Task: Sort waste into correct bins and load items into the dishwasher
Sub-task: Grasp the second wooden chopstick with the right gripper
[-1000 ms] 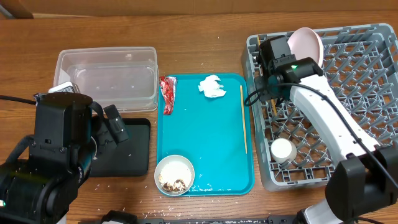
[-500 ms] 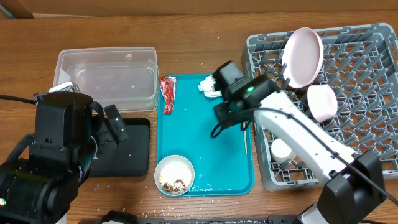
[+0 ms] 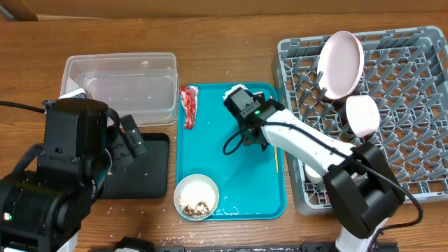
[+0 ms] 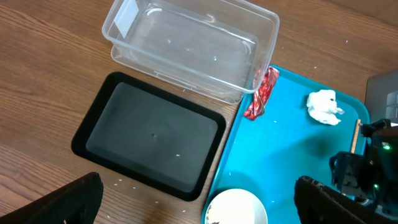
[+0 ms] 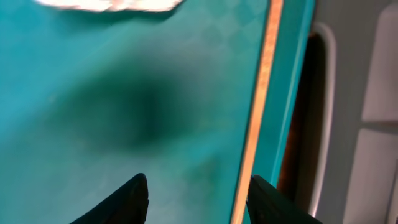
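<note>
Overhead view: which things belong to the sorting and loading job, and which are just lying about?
Job:
red wrapper, tissue wad, cream-white bowl of food bits, chopstick, pink plate, pink bowl, clear tub, black tray, dish rack.

Lying about:
teal serving tray, wooden table.
</note>
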You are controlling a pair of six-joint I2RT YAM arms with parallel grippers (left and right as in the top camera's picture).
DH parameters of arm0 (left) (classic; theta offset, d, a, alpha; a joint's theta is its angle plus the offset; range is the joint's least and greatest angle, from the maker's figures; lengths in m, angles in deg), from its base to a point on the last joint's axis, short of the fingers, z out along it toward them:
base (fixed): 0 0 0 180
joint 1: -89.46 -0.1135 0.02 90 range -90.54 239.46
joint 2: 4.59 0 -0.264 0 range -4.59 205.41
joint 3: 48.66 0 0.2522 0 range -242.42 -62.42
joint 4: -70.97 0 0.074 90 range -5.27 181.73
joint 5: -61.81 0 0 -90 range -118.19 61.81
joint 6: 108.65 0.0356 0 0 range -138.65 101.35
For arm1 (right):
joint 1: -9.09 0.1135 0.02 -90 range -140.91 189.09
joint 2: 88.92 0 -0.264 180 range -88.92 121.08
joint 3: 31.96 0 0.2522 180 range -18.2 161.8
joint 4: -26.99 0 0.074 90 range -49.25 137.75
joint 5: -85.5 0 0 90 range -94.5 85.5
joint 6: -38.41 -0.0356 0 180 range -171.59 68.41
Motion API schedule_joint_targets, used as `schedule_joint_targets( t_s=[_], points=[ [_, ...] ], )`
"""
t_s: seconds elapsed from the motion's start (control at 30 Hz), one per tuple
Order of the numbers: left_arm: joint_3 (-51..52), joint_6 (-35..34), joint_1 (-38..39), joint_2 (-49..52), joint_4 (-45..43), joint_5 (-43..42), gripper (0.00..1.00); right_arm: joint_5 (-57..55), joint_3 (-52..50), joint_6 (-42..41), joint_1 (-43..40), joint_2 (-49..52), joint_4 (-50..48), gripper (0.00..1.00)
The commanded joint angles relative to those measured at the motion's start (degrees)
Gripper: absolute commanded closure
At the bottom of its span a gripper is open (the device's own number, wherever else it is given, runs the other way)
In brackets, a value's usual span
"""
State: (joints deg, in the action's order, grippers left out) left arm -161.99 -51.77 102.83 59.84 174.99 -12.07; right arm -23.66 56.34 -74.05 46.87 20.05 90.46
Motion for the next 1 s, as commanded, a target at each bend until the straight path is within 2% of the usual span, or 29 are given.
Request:
schedule_joint_targets(
  t_s=[0.0, 0.2, 0.27, 0.33, 0.47, 0.57, 0.7, 0.97],
  points=[
    [0.20, -1.18, -0.26, 0.59, -0.11, 0.79, 0.00, -3.72, -0.09, -1.81, -1.90, 2.54, -0.57, 0.46],
    [0.20, -1.18, -0.26, 0.83, -0.11, 0.79, 0.00, 4.72, -0.11, -1.36, -6.03, 5.86, -1.57, 0.46],
    [0.20, -1.18, -0.26, 0.83, -0.11, 0.79, 0.00, 8.72, -0.31, -0.63, -6.64, 6.25, -1.57, 0.50],
    [0.20, -1.18, -0.26, 0.83, -0.11, 0.79, 0.00, 15.41, -0.35, 4.02, -6.73, 6.25, -1.51, 0.56],
    [0.20, -1.18, -0.26, 0.83, -0.11, 0.79, 0.00, 16.76, -0.35, 4.90, -5.33, 6.25, -0.90, 0.58],
    [0.20, -1.18, -0.26, 0.83, -0.11, 0.79, 0.00, 16.72, -0.35, 4.94, -4.26, 6.25, -0.13, 0.65],
    [0.20, -1.18, -0.26, 0.83, -0.11, 0.79, 0.00, 15.50, -0.15, 4.79, -3.72, 6.23, 0.31, 0.94],
    [0.20, -1.18, -0.26, 0.83, -0.11, 0.79, 0.00, 14.82, 7.98, 2.67, -4.48, 1.95, 8.20, 0.96]
  ],
)
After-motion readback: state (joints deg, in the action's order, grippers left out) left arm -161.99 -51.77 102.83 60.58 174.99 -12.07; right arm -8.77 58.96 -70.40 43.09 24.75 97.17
